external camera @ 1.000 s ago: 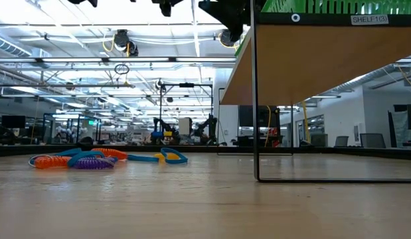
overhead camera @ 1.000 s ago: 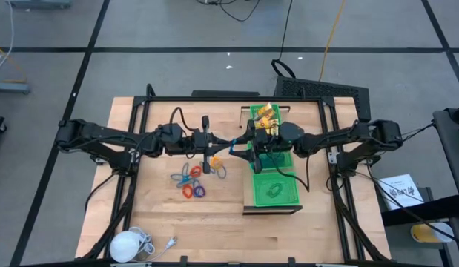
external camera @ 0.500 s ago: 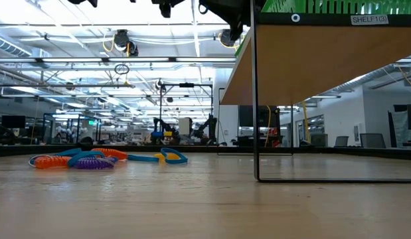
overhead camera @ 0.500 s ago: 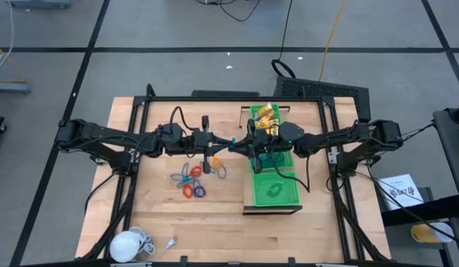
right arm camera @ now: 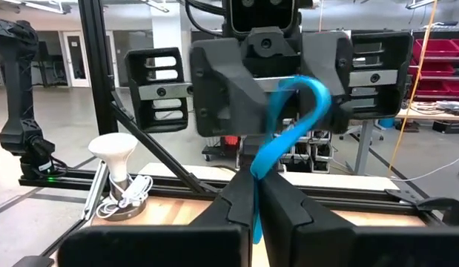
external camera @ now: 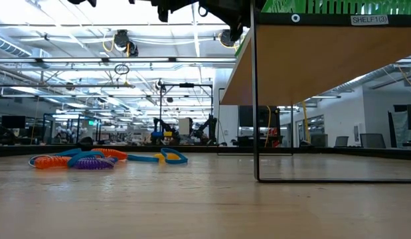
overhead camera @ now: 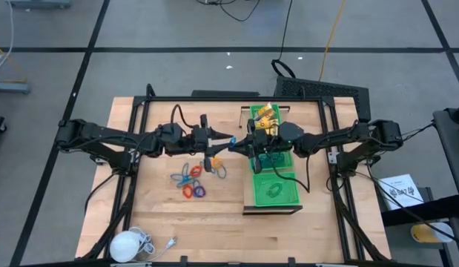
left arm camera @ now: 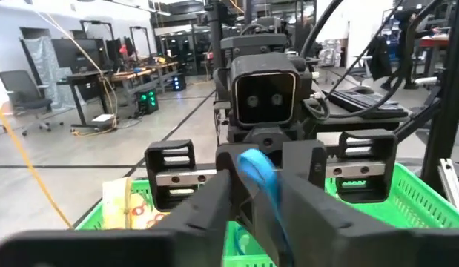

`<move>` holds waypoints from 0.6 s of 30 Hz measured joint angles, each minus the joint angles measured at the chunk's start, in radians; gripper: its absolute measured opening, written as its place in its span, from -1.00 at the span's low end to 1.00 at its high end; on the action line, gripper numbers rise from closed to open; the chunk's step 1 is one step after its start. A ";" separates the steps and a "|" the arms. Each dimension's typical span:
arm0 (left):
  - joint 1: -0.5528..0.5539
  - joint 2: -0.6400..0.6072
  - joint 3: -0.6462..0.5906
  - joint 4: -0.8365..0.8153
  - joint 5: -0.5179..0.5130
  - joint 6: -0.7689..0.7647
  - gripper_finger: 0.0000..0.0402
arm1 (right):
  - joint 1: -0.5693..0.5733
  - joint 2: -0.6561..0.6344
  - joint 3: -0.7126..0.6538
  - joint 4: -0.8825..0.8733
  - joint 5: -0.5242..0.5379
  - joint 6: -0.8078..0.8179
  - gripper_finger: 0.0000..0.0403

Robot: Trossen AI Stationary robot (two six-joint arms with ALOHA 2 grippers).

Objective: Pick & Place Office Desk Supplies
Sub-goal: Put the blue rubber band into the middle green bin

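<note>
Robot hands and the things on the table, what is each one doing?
blue clip: in the air, pinched by the right gripper.
right gripper: shut on blue clip.
left gripper: open, fingers either side of the clip.
coloured rings: lying loose on table.
yellow packets: inside green tray.

The two arms reach toward each other above the middle of the table (overhead camera: 162, 222). The left gripper (overhead camera: 223, 143) and the right gripper (overhead camera: 238, 146) meet there, with a clip-like piece (right arm camera: 288, 122) between them. The tray (overhead camera: 273, 191) stands on a raised shelf (external camera: 311, 63) on the right half. Packets (overhead camera: 267, 117) lie in its far end. The rings (overhead camera: 192, 182) lie on the table left of the shelf, below the left gripper. The round object with a cord (overhead camera: 129, 245) sits at the near left corner.
</note>
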 joint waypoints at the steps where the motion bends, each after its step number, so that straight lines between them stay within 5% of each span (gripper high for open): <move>1: -0.002 -0.008 0.000 -0.006 0.000 0.000 -0.27 | 0.000 -0.001 0.000 -0.004 0.000 0.000 -0.99; 9: -0.006 -0.156 0.000 -0.178 0.008 -0.015 0.20 | 0.000 -0.144 -0.001 -0.201 -0.054 -0.009 -0.99; 18: 0.010 -0.277 -0.036 -0.391 -0.029 -0.079 0.29 | 0.004 -0.379 -0.001 -0.536 -0.051 -0.054 -0.99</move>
